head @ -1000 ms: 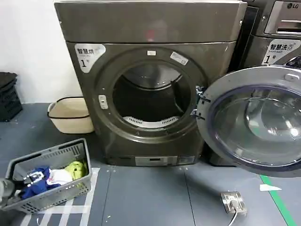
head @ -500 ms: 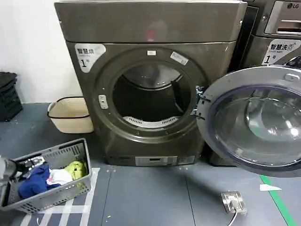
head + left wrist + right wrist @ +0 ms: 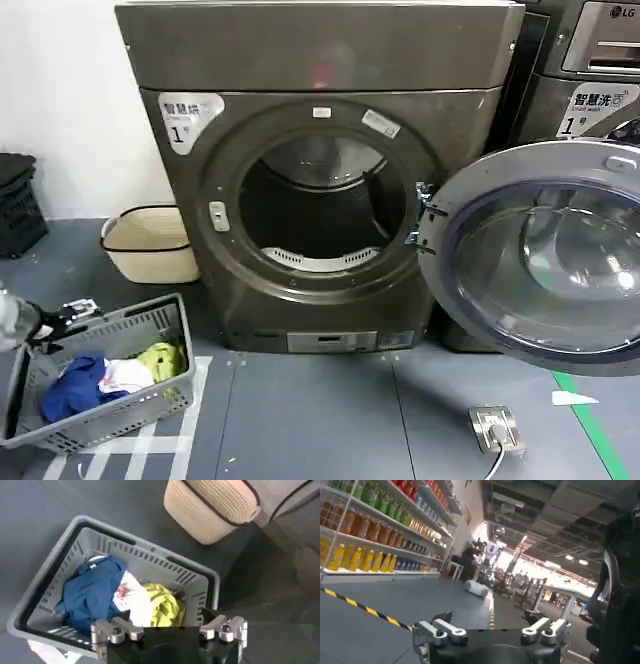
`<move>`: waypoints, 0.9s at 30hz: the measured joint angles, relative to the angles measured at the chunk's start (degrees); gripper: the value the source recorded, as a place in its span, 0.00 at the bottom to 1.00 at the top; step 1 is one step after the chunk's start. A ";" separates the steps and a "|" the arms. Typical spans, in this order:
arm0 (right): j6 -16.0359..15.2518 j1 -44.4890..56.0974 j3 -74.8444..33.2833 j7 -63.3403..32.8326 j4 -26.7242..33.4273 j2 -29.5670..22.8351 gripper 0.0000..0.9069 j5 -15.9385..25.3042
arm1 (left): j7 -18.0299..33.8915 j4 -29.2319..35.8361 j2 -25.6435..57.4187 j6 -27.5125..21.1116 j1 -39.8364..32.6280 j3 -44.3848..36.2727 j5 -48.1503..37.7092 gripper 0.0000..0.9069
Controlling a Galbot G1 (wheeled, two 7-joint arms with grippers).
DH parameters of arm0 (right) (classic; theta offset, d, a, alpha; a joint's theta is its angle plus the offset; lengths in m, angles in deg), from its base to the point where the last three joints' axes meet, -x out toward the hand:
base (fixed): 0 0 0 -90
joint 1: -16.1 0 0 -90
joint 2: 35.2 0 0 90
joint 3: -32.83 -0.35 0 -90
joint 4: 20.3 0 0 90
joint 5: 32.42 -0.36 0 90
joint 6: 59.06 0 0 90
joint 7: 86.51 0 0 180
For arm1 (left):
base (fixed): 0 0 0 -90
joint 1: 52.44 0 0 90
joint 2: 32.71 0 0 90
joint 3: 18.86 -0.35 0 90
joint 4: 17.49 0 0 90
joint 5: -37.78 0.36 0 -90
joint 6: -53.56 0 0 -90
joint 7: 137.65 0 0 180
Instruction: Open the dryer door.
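The dryer door point(image 3: 545, 262), a wide chrome ring around dark tinted glass, stands swung open to the right of the dryer's round drum opening point(image 3: 325, 205), which is dark and uncovered. My left gripper point(image 3: 62, 318) hovers low at the far left, over the far left corner of a grey laundry basket, well away from the door. In the left wrist view the left gripper point(image 3: 166, 615) is open above the basket's clothes, holding nothing. My right gripper point(image 3: 487, 616) is open and empty, facing a large room with shelves.
The grey laundry basket point(image 3: 150, 320) holds blue, white and yellow-green clothes point(image 3: 125, 597). A beige woven basket point(image 3: 150, 245) sits by the dryer's left side. An LG machine point(image 3: 590, 70) stands behind the open door. A metal floor socket point(image 3: 497, 430) lies at the front right.
My left gripper has risen from the basket's near left corner to its far left corner. The blue cloth in the basket has shifted a little. The door has not moved.
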 joint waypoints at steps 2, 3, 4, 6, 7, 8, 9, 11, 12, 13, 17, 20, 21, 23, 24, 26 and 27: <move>-0.16 0.00 0.00 0.00 -0.03 0.00 1.00 0.00 | 0.15 -0.55 -0.13 0.00 -0.39 -0.31 -0.05 1.00; -0.40 0.00 -0.02 0.00 -0.06 0.00 1.00 0.00 | 0.17 -0.85 -0.14 0.00 -0.50 -0.43 -0.05 1.00; -0.63 0.00 -0.04 0.03 -0.10 -0.01 1.00 0.00 | 0.18 -1.11 -0.15 0.00 -0.62 -0.54 -0.05 1.00; -0.59 -0.01 -0.04 0.13 -0.12 -0.03 1.00 0.00 | 0.18 -1.63 -0.15 0.00 -0.88 -0.67 -0.07 1.00; -0.39 -0.04 -0.02 0.20 -0.11 -0.04 1.00 0.00 | 0.18 -1.77 -0.15 0.00 -1.00 -0.72 -0.10 1.00; -0.18 -0.04 0.05 0.28 -0.09 -0.07 1.00 -0.10 | 0.18 -1.84 -0.14 0.00 -1.09 -0.75 -0.20 1.00; -0.09 -0.04 0.09 0.36 -0.09 -0.11 1.00 -0.11 | 0.18 -1.90 -0.14 0.00 -1.17 -0.79 -0.24 1.00; -0.02 -0.04 0.17 0.41 -0.02 -0.14 1.00 -0.11 | 0.18 -2.04 -0.14 0.00 -1.30 -0.87 -0.26 1.00; 0.02 -0.04 0.20 0.41 0.03 -0.16 1.00 -0.11 | 0.18 -2.14 -0.14 0.00 -1.34 -0.93 -0.25 1.00; 0.09 -0.04 0.20 0.42 0.07 -0.17 1.00 -0.11 | 0.18 -2.25 -0.14 0.00 -1.36 -0.98 -0.21 1.00; 0.21 -0.02 0.22 0.47 0.16 -0.18 1.00 -0.11 | 0.15 -2.58 -0.27 0.00 -1.45 -1.21 0.00 1.00; 0.30 -0.04 0.24 0.53 0.16 -0.18 1.00 -0.11 | 0.09 -2.60 -0.33 0.00 -1.45 -1.54 0.49 1.00; 0.32 -0.04 0.25 0.56 0.16 -0.18 1.00 -0.11 | 0.07 -2.65 -0.35 0.00 -1.46 -1.59 0.54 1.00; 0.32 -0.05 0.28 0.61 0.16 -0.18 1.00 -0.11 | -0.04 -2.72 -0.40 0.00 -1.47 -1.65 0.86 1.00; 0.33 -0.05 0.30 0.62 0.15 -0.18 1.00 -0.11 | -0.14 -2.72 -0.41 0.00 -1.49 -1.74 1.10 1.00; 0.35 -0.09 0.38 0.64 0.12 -0.20 1.00 -0.11 | -0.24 -2.84 -0.48 0.00 -1.73 -2.10 1.45 1.00; 0.37 -0.12 0.40 0.65 0.12 -0.22 1.00 -0.11 | -0.28 -2.95 -0.49 0.00 -1.84 -2.27 1.59 1.00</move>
